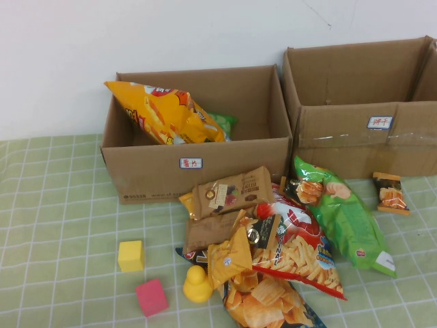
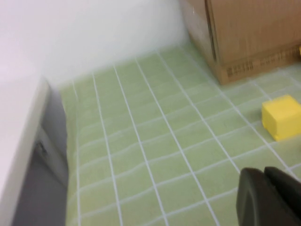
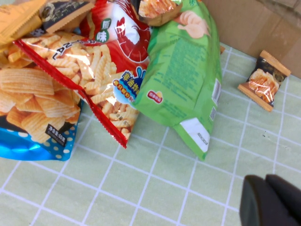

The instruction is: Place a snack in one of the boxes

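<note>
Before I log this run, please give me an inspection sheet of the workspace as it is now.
Surface: green checked tablecloth, flat.
Job's things: left box holds an orange chip bag; right box interior mostly hidden. Snack pile and green bag lie in front; small biscuit packet sits apart.
Clutter: yellow cube, pink cube, yellow duck.
Grippers: left gripper hangs over cloth near the yellow cube; right gripper over cloth near the green bag.
Cables: nothing seen.
Surroundings: white wall.
</note>
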`<state>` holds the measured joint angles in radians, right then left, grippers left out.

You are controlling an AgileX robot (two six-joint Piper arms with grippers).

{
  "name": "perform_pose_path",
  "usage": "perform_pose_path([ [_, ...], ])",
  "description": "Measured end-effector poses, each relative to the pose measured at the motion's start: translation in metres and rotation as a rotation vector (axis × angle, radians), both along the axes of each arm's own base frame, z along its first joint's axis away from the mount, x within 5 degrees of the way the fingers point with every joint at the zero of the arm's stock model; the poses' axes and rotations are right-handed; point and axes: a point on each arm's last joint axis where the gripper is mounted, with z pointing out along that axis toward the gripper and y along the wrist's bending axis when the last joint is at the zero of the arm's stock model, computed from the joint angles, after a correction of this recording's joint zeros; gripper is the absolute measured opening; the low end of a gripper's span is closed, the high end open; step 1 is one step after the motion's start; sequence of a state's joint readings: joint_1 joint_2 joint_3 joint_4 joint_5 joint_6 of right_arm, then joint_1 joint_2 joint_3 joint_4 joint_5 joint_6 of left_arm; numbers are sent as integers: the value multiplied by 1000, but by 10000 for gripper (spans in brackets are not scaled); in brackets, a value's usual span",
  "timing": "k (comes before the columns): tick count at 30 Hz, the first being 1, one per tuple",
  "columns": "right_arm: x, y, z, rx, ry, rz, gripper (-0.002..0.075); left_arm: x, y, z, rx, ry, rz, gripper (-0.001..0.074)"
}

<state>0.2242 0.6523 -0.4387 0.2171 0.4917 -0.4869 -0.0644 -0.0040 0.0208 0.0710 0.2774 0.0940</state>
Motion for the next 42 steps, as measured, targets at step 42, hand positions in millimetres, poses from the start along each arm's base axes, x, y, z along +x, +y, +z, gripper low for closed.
perform_pose_path([
  [42, 0, 1, 0, 20, 3, -2, -1, -2, -2, -3, -243, 57, 44, -2],
])
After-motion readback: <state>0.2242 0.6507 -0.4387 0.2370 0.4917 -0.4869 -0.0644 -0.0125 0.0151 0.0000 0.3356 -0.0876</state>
